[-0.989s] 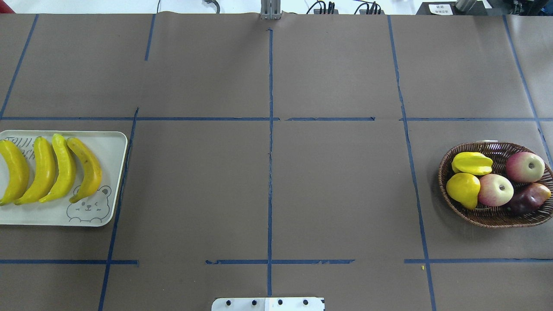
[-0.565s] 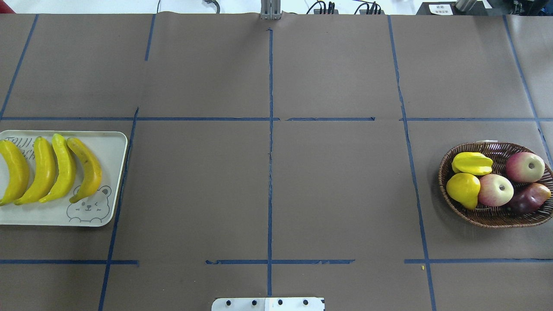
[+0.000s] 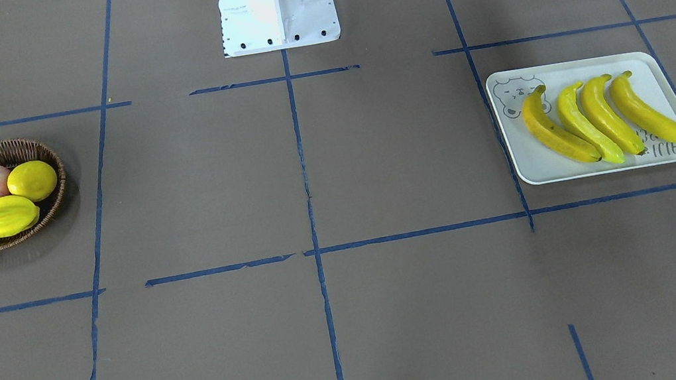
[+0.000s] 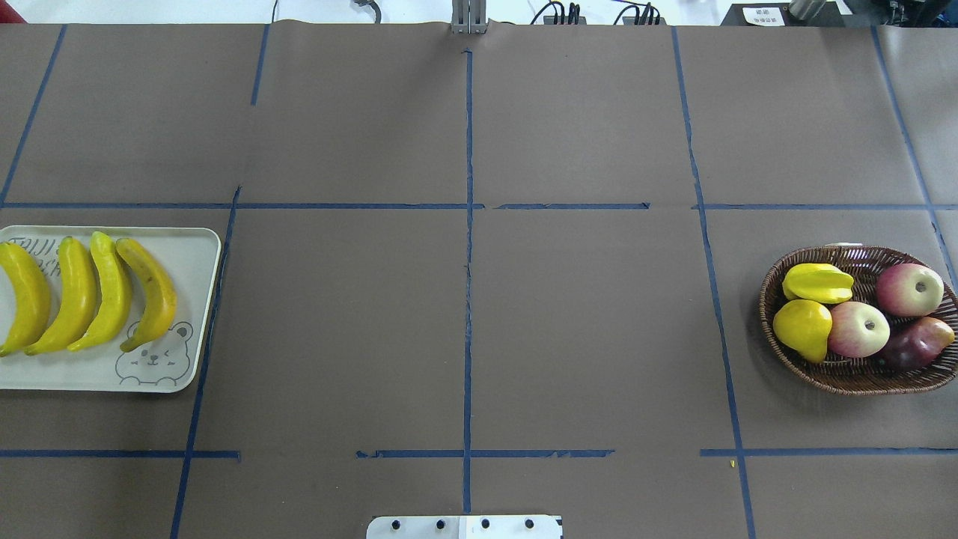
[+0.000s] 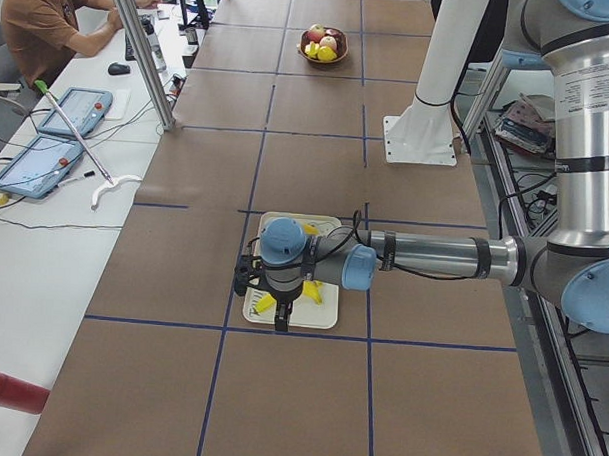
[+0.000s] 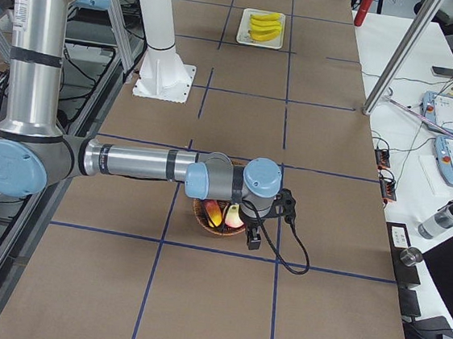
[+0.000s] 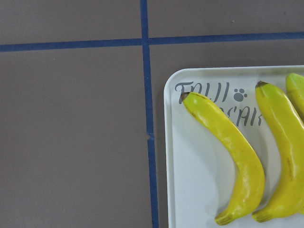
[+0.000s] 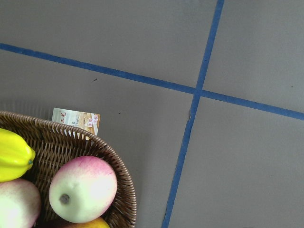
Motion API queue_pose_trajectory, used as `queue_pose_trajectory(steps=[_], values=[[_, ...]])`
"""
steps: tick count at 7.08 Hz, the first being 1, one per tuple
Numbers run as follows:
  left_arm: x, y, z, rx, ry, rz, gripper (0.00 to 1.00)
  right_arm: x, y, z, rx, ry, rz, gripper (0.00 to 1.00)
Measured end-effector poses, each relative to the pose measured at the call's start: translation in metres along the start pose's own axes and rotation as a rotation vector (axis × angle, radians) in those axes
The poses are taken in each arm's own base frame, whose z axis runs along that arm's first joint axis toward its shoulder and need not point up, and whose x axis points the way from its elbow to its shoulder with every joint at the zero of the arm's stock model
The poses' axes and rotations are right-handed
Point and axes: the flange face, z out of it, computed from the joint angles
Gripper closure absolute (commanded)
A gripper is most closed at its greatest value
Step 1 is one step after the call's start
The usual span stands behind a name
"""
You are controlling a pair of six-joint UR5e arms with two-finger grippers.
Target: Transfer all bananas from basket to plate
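1. left claw point(image 5: 282, 315): hangs above the plate point(image 4: 196, 254), near its corner; released or clenched, cannot tell from the side view.
2. right claw point(image 6: 254, 239): hangs above the basket point(image 4: 861, 383) rim; state likewise impossible to tell.
3. below the left claw: four bananas point(image 4: 90, 293) side by side on the plate, unmoved since a second ago.
4. below the right claw: only starfruit point(image 4: 818, 282), lemon point(image 4: 803, 329), apples and a mango in the basket; no banana.
5. no shift anywhere; transfer judged complete.

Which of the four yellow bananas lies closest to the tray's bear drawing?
The deeper-yellow curved banana, rightmost in the overhead view; its tip ends beside the bear face drawing on the pale rectangular tray.
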Motion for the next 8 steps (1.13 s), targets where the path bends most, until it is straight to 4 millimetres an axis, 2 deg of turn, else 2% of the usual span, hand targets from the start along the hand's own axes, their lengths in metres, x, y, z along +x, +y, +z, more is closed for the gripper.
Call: queue_pose_trajectory(steps=[4,6,8], values=[[-0.017,0.002,-0.006,-0.025,0.010,0.002,0.00,0.006,0.004,-0.002,0.006,-0.003,0.015,0.00],[-0.034,-0.002,-0.025,-0.052,0.010,0.018,0.00,0.008,0.005,-0.003,0.008,-0.003,0.020,0.00],[-0.037,-0.009,-0.037,-0.047,0.008,0.022,0.00,0.016,0.009,0.002,-0.001,-0.010,0.041,0.00]])
